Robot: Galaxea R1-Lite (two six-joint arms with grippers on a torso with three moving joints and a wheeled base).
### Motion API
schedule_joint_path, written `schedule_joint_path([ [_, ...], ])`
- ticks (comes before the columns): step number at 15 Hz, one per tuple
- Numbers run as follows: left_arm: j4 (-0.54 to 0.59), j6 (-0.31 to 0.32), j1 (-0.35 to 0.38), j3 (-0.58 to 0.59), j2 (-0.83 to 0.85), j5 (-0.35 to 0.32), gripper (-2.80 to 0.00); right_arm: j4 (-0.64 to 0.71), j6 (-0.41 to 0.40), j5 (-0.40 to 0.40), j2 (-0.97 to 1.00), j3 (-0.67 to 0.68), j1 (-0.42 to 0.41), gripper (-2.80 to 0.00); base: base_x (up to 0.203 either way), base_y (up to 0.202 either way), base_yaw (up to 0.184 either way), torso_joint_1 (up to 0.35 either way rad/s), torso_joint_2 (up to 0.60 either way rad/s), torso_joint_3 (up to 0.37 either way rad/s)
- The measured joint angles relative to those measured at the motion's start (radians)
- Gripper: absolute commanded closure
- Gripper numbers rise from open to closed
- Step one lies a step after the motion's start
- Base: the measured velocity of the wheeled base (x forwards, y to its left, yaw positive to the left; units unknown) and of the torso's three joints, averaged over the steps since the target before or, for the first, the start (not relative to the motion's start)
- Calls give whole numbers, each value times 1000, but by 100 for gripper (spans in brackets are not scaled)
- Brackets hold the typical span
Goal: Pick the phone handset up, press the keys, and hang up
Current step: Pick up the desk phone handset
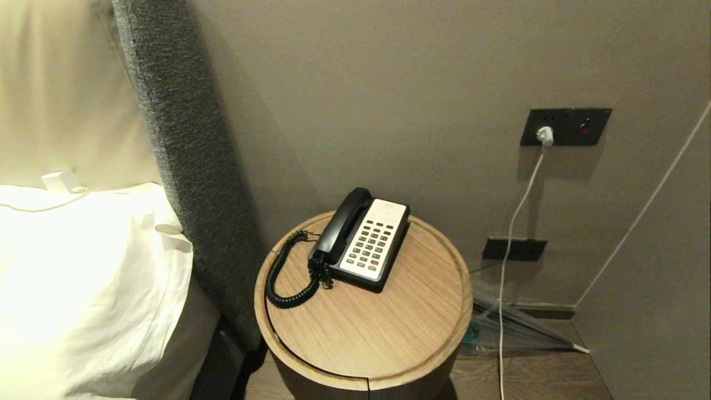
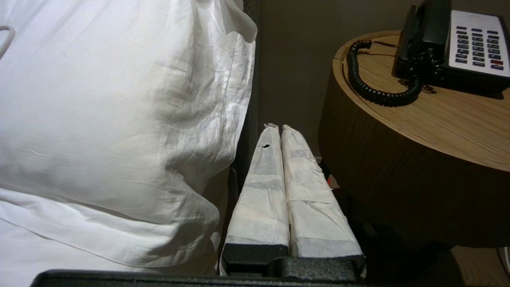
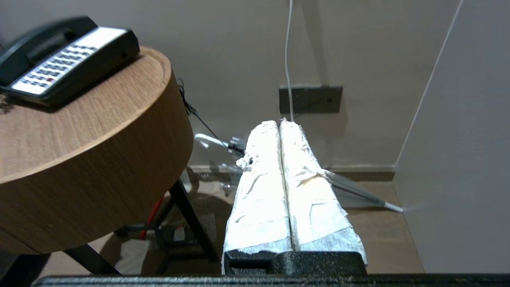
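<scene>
The glossy black phone handset (image 1: 343, 223) lies in its cradle along the left side of the black-and-white phone base (image 1: 373, 244), whose grey keys (image 1: 369, 244) face up. Its black coiled cord (image 1: 284, 278) loops over the round wooden side table (image 1: 389, 328). Neither arm shows in the head view. My left gripper (image 2: 279, 126) hangs low between the bed and the table, shut and empty, with the handset (image 2: 414, 28) far above it. My right gripper (image 3: 279, 121) hangs low to the right of the table, also shut and empty; the phone base (image 3: 75, 59) is up on the tabletop.
A white pillow (image 1: 83, 278) and a grey headboard (image 1: 183, 155) stand left of the table. A white charger cable (image 1: 508, 239) drops from a wall socket (image 1: 566, 126). A folded umbrella (image 1: 516, 328) lies on the floor to the right, near a side wall (image 1: 666, 278).
</scene>
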Motion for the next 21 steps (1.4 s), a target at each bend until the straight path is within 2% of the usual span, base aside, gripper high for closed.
schedule_joint_path([
  [21, 9, 4, 0, 0, 0, 0, 0, 0, 0, 0, 1, 0, 0, 0, 0, 0, 0, 3, 2, -197],
])
